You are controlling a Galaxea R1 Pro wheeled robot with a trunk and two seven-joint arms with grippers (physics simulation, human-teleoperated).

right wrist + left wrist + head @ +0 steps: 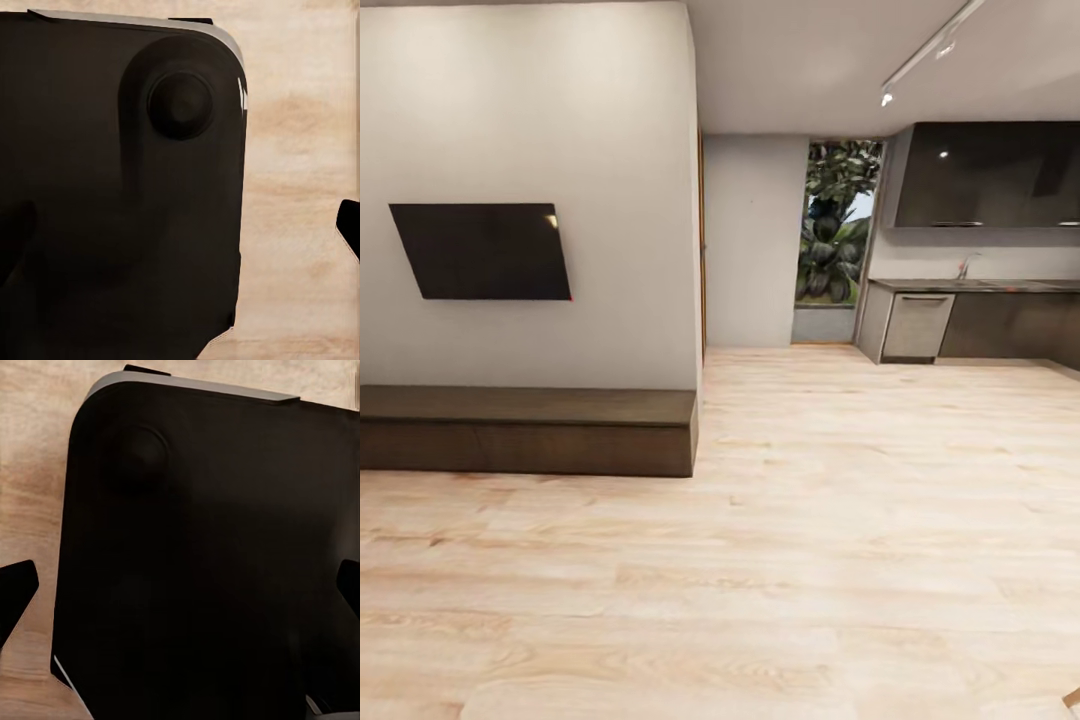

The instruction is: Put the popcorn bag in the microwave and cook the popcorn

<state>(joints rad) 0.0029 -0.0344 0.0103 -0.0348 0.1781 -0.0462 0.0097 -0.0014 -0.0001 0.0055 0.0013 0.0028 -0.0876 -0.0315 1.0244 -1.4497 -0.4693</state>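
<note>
The popcorn bag and the microwave are out of view. Far off at the right, the grey countertop (980, 285) runs over dark cabinets in the kitchen. In the left wrist view my left gripper (180, 592) is open, its dark fingertips (16, 589) spread wide over my black base (202, 532), nothing between them. My right gripper (180, 232) is likewise open, one fingertip (349, 225) at the picture's edge over the wood floor, nothing held.
Pale wood floor (810, 560) stretches ahead to the kitchen. A low dark bench (530, 430) lies along the white wall at the left, under a wall-mounted black screen (485, 252). A steel dishwasher front (917, 326), dark upper cabinets (990, 175) and a window (838, 225) stand beyond.
</note>
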